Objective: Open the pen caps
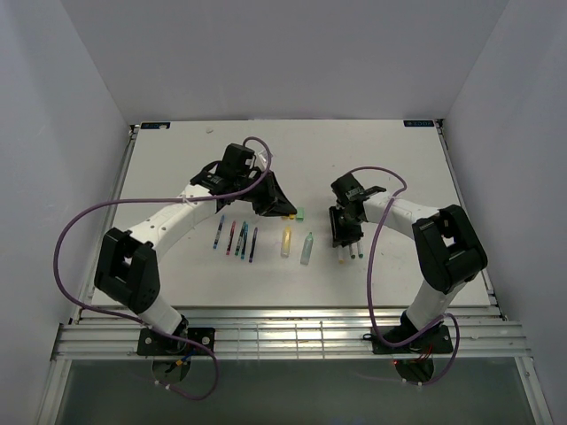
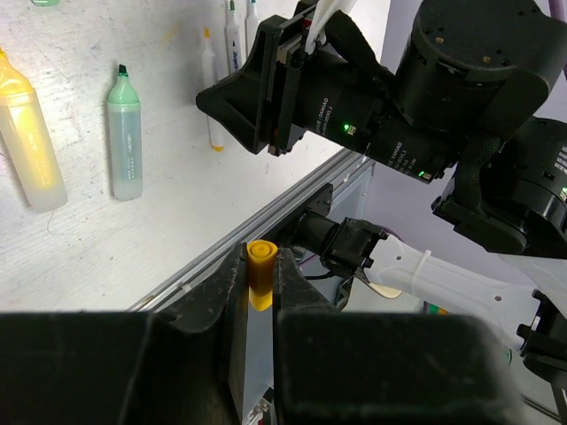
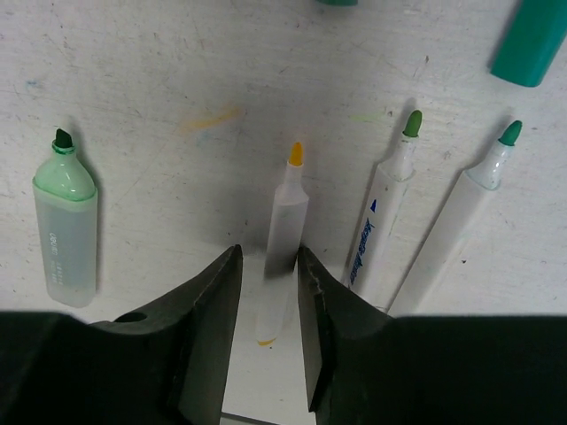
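My left gripper [image 2: 260, 258] is shut on a small yellow pen cap [image 2: 260, 274] and holds it above the table; in the top view it [image 1: 280, 209] hovers behind the pen row. My right gripper [image 3: 266, 257] is open, its jaws low on either side of a slim white pen with a bare yellow tip [image 3: 285, 226] that lies on the table. Two more white pens with bare green tips [image 3: 385, 217] [image 3: 465, 217] lie right of it. An uncapped pale-green highlighter [image 3: 66, 226] lies to the left. The right gripper also shows in the top view [image 1: 345, 237].
Several slim dark pens [image 1: 237, 238] lie in a row at centre left, then a yellow highlighter [image 1: 286, 241] and the pale-green one [image 1: 306, 249]. A loose green cap [image 1: 300, 213] lies behind them, and it also shows in the left wrist view. The table's near edge rail [image 2: 266, 217] runs close by.
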`<state>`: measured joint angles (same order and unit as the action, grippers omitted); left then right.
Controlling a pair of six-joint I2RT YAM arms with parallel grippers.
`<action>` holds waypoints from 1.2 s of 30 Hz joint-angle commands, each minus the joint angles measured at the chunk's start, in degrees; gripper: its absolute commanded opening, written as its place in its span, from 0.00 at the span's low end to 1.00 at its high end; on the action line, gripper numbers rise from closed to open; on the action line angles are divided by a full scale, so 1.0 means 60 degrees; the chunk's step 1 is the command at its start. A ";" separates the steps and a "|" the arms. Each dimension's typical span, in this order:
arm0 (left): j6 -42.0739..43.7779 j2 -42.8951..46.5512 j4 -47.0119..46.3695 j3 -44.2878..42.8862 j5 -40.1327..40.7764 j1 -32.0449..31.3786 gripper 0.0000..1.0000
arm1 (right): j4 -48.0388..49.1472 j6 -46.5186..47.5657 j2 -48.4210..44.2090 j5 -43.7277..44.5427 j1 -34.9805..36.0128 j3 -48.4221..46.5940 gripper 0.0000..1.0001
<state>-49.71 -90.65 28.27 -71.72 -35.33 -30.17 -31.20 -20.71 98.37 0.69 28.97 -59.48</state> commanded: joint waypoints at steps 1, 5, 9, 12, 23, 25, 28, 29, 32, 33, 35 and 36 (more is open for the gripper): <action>0.0170 -0.0140 -0.0069 -0.0423 -0.0205 0.0005 0.00 | 0.0161 0.0039 0.0246 0.0047 -0.0053 -0.0208 0.39; 0.0068 -0.0550 -0.0127 -0.0643 -0.0205 -0.0010 0.00 | 0.0059 0.0038 0.0144 0.0031 -0.0039 -0.0427 0.42; 0.0068 -0.1266 -0.0156 -0.1097 -0.0074 -0.0185 0.00 | -0.0350 0.0068 -0.0455 0.0017 -0.0039 -0.1173 0.44; 0.0126 -0.1721 -0.0156 -0.1565 0.0102 -0.0507 0.00 | -0.1184 0.0053 -0.1042 0.0061 -0.0082 -0.2344 0.48; 0.0477 -0.4180 -0.0142 -0.3161 0.0923 -0.0933 0.00 | -0.3691 -0.0518 -0.4234 0.0003 -0.0448 -0.2305 0.64; 0.0639 -0.4548 -0.0083 -0.3658 0.0967 -0.1006 0.00 | -0.3940 -0.0650 -0.4891 -0.0012 -0.0521 -0.1763 0.64; 0.0771 -0.5266 -0.0010 -0.4244 0.0923 -0.1123 0.01 | -0.4204 -0.0855 -0.5581 -0.0012 -0.0624 -0.1191 0.65; 0.0771 -0.5456 0.0019 -0.4378 0.0894 -0.1152 0.01 | -0.4248 -0.0913 -0.5714 -0.0012 -0.0668 -0.1088 0.65; 0.0786 -0.6072 0.0005 -0.4860 0.0776 -0.1226 0.02 | -0.4394 -0.1060 -0.6169 -0.0012 -0.0727 -0.0766 0.65; 0.0800 -0.6189 0.0005 -0.4993 0.0762 -0.1240 0.02 | -0.4438 -0.1075 -0.6242 -0.0012 -0.0741 -0.0707 0.65; 0.0786 -0.6541 0.0019 -0.5285 0.0703 -0.1299 0.05 | -0.4555 -0.1089 -0.6448 -0.0012 -0.0785 -0.0633 0.65; 0.0771 -0.6643 0.0019 -0.5360 0.0703 -0.1314 0.07 | -0.4599 -0.1089 -0.6492 -0.0012 -0.0815 -0.0604 0.65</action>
<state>-46.06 -130.61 28.23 -100.79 -30.44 -37.45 -57.30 -26.26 61.36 0.89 24.69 -63.31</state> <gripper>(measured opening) 0.204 0.648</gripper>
